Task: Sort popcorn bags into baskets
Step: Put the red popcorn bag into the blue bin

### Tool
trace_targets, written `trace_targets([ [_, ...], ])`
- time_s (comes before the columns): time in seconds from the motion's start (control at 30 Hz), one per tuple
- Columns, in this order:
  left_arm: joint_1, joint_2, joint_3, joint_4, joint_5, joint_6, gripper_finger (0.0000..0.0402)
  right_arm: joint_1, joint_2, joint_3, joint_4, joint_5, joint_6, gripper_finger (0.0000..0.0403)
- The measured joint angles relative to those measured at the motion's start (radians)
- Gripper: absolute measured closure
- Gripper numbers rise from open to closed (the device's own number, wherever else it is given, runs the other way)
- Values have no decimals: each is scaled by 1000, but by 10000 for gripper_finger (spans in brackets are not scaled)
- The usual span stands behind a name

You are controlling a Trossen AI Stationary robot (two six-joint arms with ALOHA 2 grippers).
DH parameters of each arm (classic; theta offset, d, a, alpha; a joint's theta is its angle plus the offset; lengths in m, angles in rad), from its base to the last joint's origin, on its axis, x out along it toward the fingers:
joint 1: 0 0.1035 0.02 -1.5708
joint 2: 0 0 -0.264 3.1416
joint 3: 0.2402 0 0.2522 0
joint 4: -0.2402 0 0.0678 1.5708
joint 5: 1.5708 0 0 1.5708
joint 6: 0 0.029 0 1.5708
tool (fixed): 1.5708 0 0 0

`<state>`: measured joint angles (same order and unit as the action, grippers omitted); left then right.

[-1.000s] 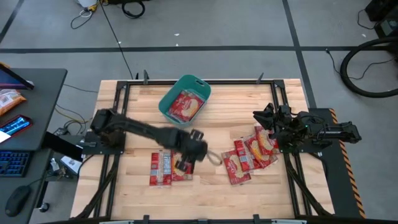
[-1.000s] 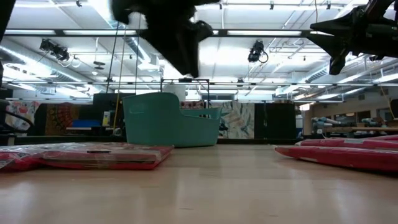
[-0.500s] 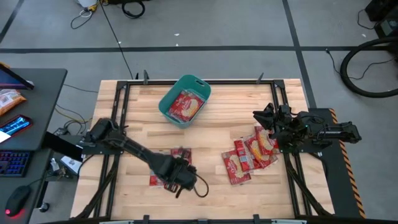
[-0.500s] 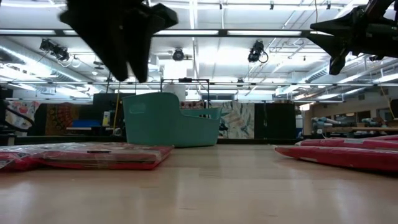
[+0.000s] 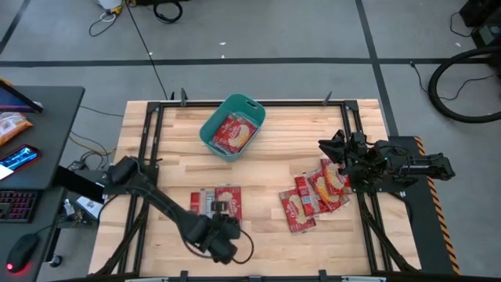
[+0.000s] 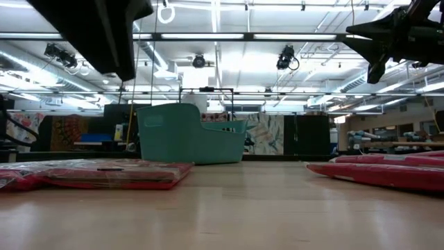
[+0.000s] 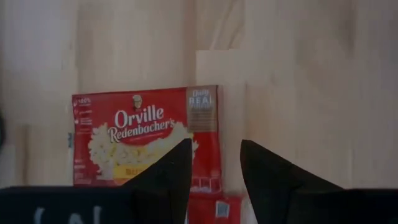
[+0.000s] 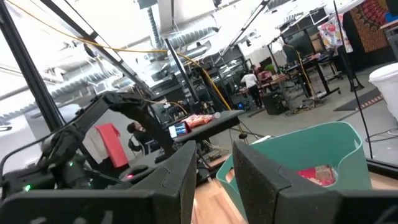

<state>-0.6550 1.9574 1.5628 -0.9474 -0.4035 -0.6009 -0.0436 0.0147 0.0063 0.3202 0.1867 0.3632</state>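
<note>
The left arm reaches from its base at the left table edge diagonally toward the front edge of the wooden table (image 5: 258,172), well away from the teal tub (image 5: 232,125). Its left gripper (image 5: 221,244) hangs just in front of the near pile of popcorn bags (image 5: 217,204), on the side away from the tub. In the left wrist view the left gripper (image 7: 214,168) has its two dark fingers (image 7: 264,168) a small way apart with nothing between them, pointing down over an Orville Redenbacher's popcorn bag (image 7: 146,137) lying flat on the wood.

The right arm sits folded at the right table edge, with the right gripper (image 5: 333,146) raised above the table, off to the right of the tub and just beyond the second pile of popcorn bags (image 5: 317,196). Its fingers (image 8: 180,180) stand slightly apart and hold nothing, facing the tub (image 8: 298,168).

The tub stands near the back edge of the table, turned at an angle, with popcorn bags inside (image 5: 234,133). In the low view the tub (image 6: 187,133) rises behind the flat red bags (image 6: 104,173) on the bare planks, and more bags (image 6: 388,173) lie to its right.

Around the table lies grey floor crossed by dark lines, with cables (image 5: 462,86) coiled to the right of the tub. A dark desk (image 5: 43,133) stands to its left. The room behind has ceiling strip lights (image 6: 291,36) and a person (image 8: 252,84) standing far off.
</note>
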Motion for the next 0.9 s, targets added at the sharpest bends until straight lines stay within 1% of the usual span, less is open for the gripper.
trace_targets([
  [0.17, -44, 79, 0, 48, -87, -100, 260, 0, 0, 0, 0, 0, 0, 291],
  [0.27, -52, 121, 0, 97, -98, -131, 260, 0, 0, 0, 0, 1, 0, 291],
  [0.4, -59, 170, 0, 109, -114, -170, 260, 0, 0, 0, 0, 2, 0, 291],
  [0.5, -68, 195, 0, 108, -140, -172, 260, 0, 0, 0, 0, 2, 0, 291],
  [0.77, -98, 236, 0, 90, -293, -81, 260, 0, 0, 0, 0, 2, 0, 291],
  [0.9, -102, 236, 0, 65, -319, -60, 260, 0, 0, 0, -1, 2, 0, 291],
])
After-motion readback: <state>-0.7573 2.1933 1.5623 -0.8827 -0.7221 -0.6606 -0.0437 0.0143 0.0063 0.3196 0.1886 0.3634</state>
